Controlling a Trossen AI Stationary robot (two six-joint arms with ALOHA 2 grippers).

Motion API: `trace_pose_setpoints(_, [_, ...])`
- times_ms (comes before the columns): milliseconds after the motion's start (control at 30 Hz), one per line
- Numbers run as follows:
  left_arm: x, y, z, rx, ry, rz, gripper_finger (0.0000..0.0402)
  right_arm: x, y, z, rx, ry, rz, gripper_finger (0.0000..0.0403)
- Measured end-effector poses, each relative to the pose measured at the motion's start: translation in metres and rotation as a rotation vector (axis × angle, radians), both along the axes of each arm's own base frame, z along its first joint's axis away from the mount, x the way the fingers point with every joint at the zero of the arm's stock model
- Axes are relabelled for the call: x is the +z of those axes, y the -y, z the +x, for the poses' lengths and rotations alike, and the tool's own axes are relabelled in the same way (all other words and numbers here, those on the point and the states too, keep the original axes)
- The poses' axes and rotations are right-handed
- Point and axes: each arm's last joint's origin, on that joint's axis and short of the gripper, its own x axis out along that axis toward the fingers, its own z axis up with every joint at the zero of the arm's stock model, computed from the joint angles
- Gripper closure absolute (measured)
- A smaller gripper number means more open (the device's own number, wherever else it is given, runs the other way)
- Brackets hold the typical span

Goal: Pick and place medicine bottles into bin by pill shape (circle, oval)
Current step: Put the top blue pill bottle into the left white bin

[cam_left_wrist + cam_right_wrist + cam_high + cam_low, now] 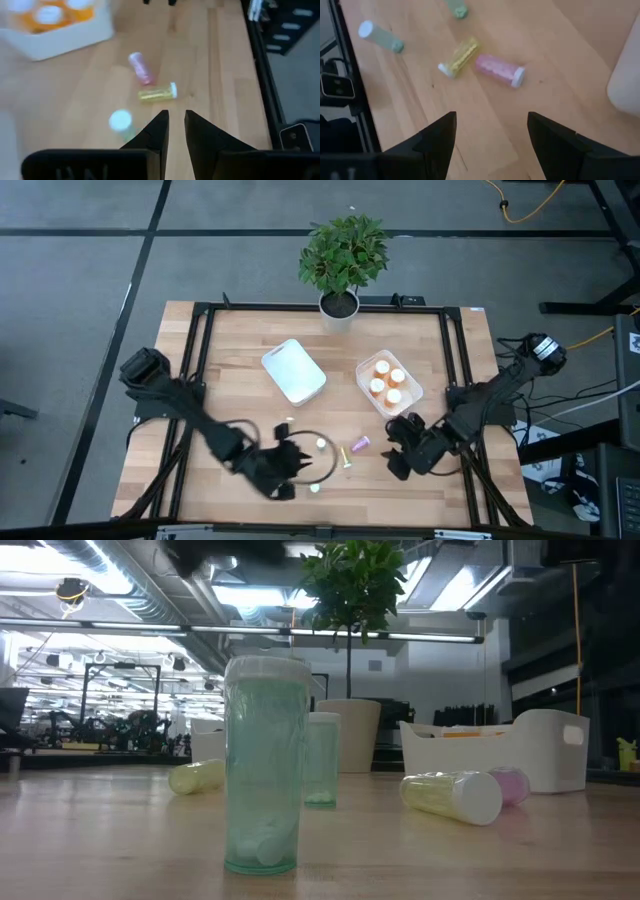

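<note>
At the near edge of the bench we see the left end effector, its fingers pressed together and holding nothing, high over the wood left of centre. Just beside it stand two pale teal bottles: one nearest the front edge, upright with its white cap up, and another a little farther in. In the low view the nearest teal bottle fills the foreground, white pills lying at its bottom. A little farther in, near the middle of the bench, a yellow-green bottle lies on its side, with a purple bottle also on its side just beside it; we cannot tell whether they touch. The right end effector hovers just right of that pair, its fingers spread and empty; its wrist view shows the purple bottle and the yellow-green one lying ahead of the fingers. Farther back, right of centre, a white bin holds four orange bottles standing upright. Left of it sits a second white bin. At the far edge stands a potted plant.
</note>
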Motion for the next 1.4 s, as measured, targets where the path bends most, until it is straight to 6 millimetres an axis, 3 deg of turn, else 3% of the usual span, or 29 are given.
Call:
trace_pose_setpoints(300, [-0.006, -0.035, 0.025, -0.106, -0.067, 0.145, 0.0347, -0.004, -0.014, -0.014, 0.038, 0.011, 0.011, 0.0157])
trace_pose_setpoints(400, [-0.006, -0.045, 0.03, -0.079, -0.076, 0.088, 0.0344, -0.004, -0.016, -0.016, 0.042, 0.027, -0.01, 0.0157])
trace_pose_setpoints(667, [-0.007, -0.069, 0.041, -0.045, -0.099, -0.001, 0.0272, -0.003, -0.018, -0.019, 0.031, 0.071, -0.059, 0.0157])
trace_pose_setpoints(1000, [-0.011, -0.064, 0.036, -0.091, -0.151, 0.01, 0.0171, -0.003, -0.018, -0.019, 0.033, 0.067, -0.065, 0.0157])
trace_pose_setpoints(1400, [-0.038, -0.057, 0.026, -0.125, -0.215, 0.114, 0.017, -0.003, -0.018, -0.019, 0.031, 0.067, -0.064, 0.0157])
